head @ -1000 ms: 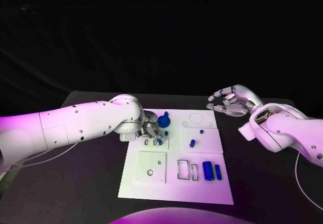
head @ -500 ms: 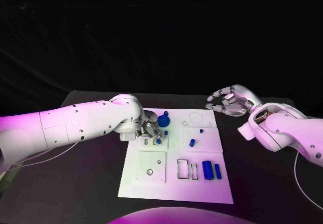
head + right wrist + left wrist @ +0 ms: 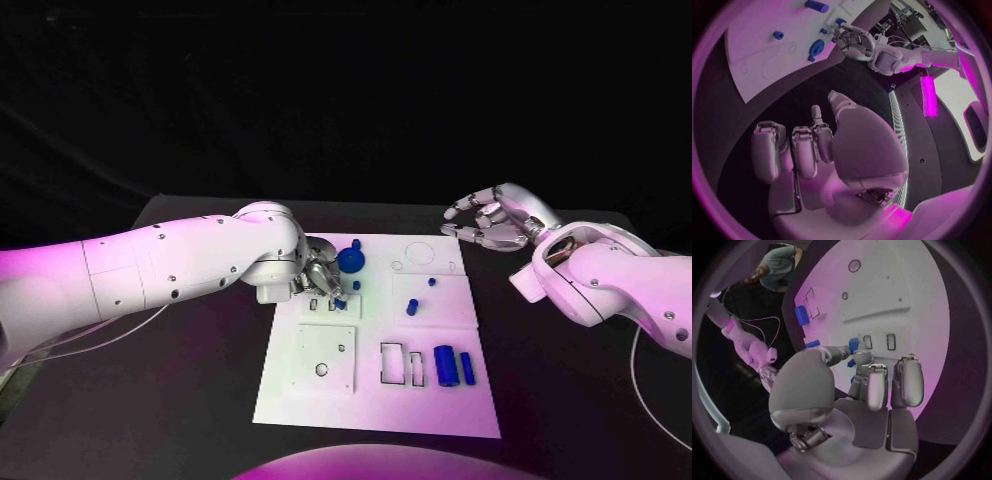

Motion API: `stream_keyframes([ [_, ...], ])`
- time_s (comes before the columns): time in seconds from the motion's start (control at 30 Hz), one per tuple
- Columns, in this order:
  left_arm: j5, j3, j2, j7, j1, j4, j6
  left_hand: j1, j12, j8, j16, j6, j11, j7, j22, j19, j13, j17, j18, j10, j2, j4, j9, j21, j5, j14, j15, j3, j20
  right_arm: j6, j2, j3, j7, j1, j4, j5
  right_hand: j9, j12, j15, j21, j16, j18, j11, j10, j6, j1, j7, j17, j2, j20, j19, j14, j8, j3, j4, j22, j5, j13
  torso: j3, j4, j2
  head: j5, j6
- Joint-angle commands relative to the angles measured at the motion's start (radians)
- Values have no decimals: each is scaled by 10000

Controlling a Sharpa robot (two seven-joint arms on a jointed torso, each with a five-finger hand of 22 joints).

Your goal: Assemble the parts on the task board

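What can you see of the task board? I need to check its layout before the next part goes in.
The task board is a flat white plate lying in the middle of the black table, made of several rectangular panels with cut-out slots and small round holes. Small blue parts lie or stand on it: two cylinders near the right edge, pegs mid-board, a round piece at the far end. The left hand works at its far left corner, fingers around a blue piece. The right hand stays off it.

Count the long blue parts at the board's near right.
2, side by side: a wider blue part and a narrower blue part right of it. The left hand hides none there.
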Motion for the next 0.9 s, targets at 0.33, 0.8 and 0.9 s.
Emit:
stream_keyframes([
  [0.33,812,41,-543,228,0,591,-1019,26,144,477,68,-2,-18,-50,78,78,175,1973,-86,252,15,-1165,645,92,220,864,-69,1234,2,156,-36,1,-21,-12,-26,-79,16,-18,-24,-63,-53,114,-24,-6,-66,51,-20,1650,36,-78,63,824,54,-3,51,1564,82,1085,15,25,0,79,36],
  [0.8,-405,32,-1291,832,-266,1394,-2404,-284,325,623,104,265,-125,-151,377,273,378,2001,-141,566,-370,-1528,825,237,1629,880,-165,1466,-89,147,-109,-1,-45,-12,-29,-80,16,-18,-24,-66,-52,114,-23,-5,-65,41,-19,1654,37,-78,62,825,57,-8,64,1562,84,1084,29,35,-13,141,18],
  [0.9,-831,30,-1378,959,-353,1533,-2740,-318,386,630,136,330,-153,-178,510,365,446,2043,-169,656,-445,-1569,837,296,1810,894,-190,1488,-114,142,-114,-2,-46,-12,-33,-85,16,-18,-24,-66,-52,114,-23,-5,-65,41,-19,1654,37,-78,62,825,57,-8,64,1562,84,1084,24,30,-18,146,12],
])
